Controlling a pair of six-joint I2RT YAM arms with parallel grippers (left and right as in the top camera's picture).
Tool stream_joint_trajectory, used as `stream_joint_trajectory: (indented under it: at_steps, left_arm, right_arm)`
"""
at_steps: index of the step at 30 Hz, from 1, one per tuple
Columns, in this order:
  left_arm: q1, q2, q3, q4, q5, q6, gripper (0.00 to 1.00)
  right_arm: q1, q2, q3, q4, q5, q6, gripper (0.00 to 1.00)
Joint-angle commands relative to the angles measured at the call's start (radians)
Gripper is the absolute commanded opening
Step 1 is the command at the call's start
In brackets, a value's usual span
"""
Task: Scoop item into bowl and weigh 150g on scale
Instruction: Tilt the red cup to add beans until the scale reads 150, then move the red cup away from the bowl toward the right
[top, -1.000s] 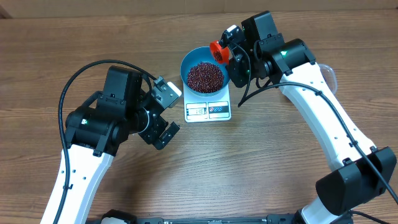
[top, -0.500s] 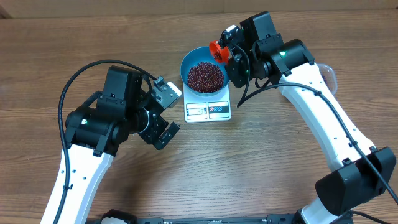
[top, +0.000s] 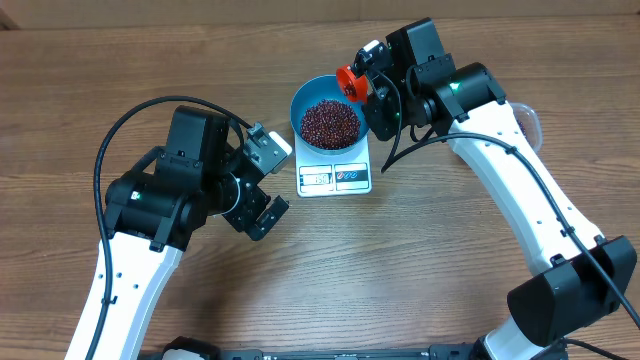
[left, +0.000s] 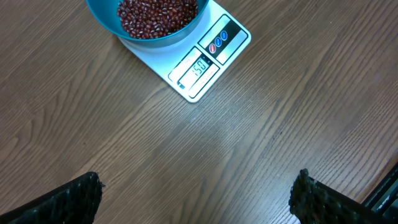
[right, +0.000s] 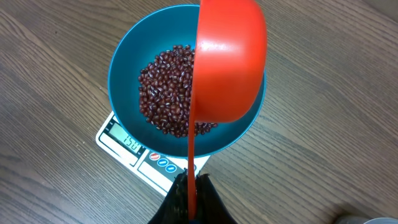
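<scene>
The blue bowl (top: 300, 100) stands on the white scale (top: 335, 178) at the table's back middle, with a heap of dark red-brown beans (top: 330, 122) inside. In the right wrist view my right gripper (right: 191, 193) is shut on the thin handle of an orange scoop (right: 230, 62). The scoop is turned on its side above the bowl's (right: 124, 81) right rim, over the beans (right: 165, 87). My left gripper (left: 196, 199) hangs open over bare wood in front and to the left of the scale (left: 205, 62), whose display seems to read 150.
A clear plastic tub (top: 530, 118) shows partly behind the right arm at the back right. A black cable loops over the left arm (top: 150, 200). Wooden tabletop lies all around the scale.
</scene>
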Motion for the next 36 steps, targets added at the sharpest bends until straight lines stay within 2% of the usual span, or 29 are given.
stream_joint_trajectory:
  at_steps: [1, 15, 24, 27, 33, 36]
  left_arm:
    - [0.002, 0.002, 0.023, 0.004, 0.005, -0.010, 0.99]
    - [0.002, 0.002, 0.023, 0.004, 0.005, -0.010, 1.00]
    - [0.002, 0.002, 0.023, 0.004, 0.005, -0.010, 1.00]
    - [0.002, 0.002, 0.023, 0.004, 0.005, -0.010, 1.00]
    - [0.002, 0.002, 0.023, 0.004, 0.005, -0.010, 1.00]
    - [0.002, 0.002, 0.023, 0.004, 0.005, -0.010, 1.00]
  right_arm:
    - [0.008, -0.020, 0.025, 0.006, -0.006, 0.006, 0.04]
    - [0.007, -0.020, 0.025, 0.005, -0.027, 0.016, 0.04]
    - [-0.050, -0.020, 0.025, 0.013, -0.225, 0.113, 0.04]
    - [-0.086, -0.021, 0.026, 0.017, -0.346, 0.139, 0.04]
    - [-0.196, -0.027, 0.026, 0.002, -0.500, 0.164, 0.04]
    - [-0.276, -0.042, 0.027, -0.023, -0.515, 0.163, 0.04]
